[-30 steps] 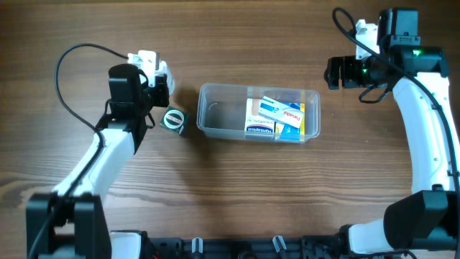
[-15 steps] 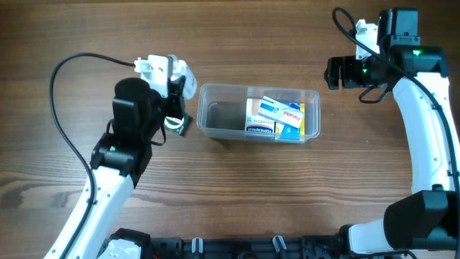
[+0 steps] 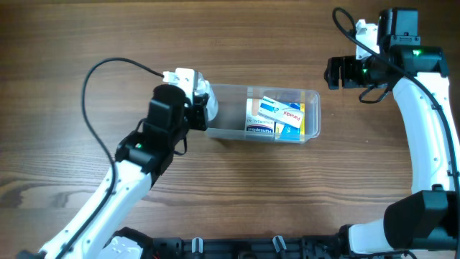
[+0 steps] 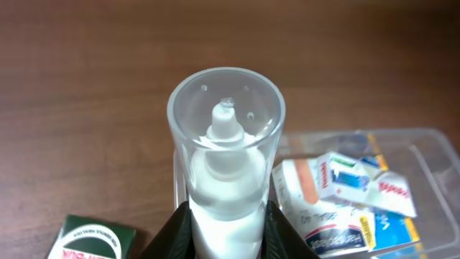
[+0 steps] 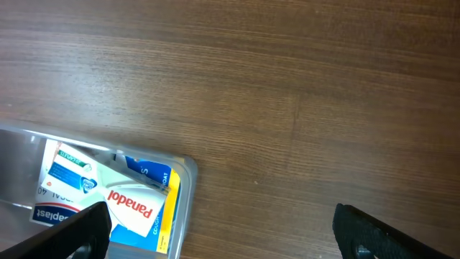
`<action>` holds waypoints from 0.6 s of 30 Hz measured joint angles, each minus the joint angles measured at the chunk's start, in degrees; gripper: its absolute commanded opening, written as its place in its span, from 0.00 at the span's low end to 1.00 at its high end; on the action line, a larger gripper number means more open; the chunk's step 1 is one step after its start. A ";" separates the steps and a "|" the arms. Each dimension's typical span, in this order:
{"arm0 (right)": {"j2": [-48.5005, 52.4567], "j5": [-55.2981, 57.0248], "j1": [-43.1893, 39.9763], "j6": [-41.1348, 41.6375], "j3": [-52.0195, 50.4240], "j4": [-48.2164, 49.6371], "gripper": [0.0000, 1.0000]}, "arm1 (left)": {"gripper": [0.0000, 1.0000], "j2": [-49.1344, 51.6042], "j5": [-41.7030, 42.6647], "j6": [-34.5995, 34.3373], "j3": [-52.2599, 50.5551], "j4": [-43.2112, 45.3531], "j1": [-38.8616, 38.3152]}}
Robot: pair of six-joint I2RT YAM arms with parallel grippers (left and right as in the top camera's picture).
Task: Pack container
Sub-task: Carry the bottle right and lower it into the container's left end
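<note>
- Container (image 3: 228,115), a clear plastic rectangular tub with rounded corners and a rim: it stands on the brown wooden surface (image 3: 237,36), near the middle of the overhead view, with its long side running left to right.
- The right half of the container holds several small boxes lying together. On top is a white box with red lettering (image 3: 289,113), with a blue and white box (image 3: 267,106) just beside it. A box with a yellow edge (image 5: 171,205) lies against the container wall.
- The left half of the container shows a bare floor.
- The left fingers (image 4: 169,236) are closed on a small clear spray bottle (image 4: 226,144). They grip its body from both sides, and the clear cap with the white nozzle inside points away from them.
- In the overhead view the left arm reaches to the left end of the container and covers that corner.
- A green and white small box (image 4: 90,241) lies on the surface beside the container, seen in the left wrist view.
- The right fingers (image 5: 79,234) are spread wide apart and have nothing between them. They are above bare surface to the right of the container, apart from it.
</note>
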 measured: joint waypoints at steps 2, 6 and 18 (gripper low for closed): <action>0.00 -0.02 0.00 0.00 0.00 0.00 1.00 | 0.21 1.95 -0.33 -0.20 0.00 1.11 -0.61; 0.00 -0.02 0.00 0.00 0.00 0.00 1.00 | 0.22 4.46 -0.90 -0.24 0.00 2.56 -1.18; 0.00 -0.02 0.00 0.00 0.00 0.00 1.00 | 0.23 8.28 -3.50 2.89 -0.07 9.73 -2.01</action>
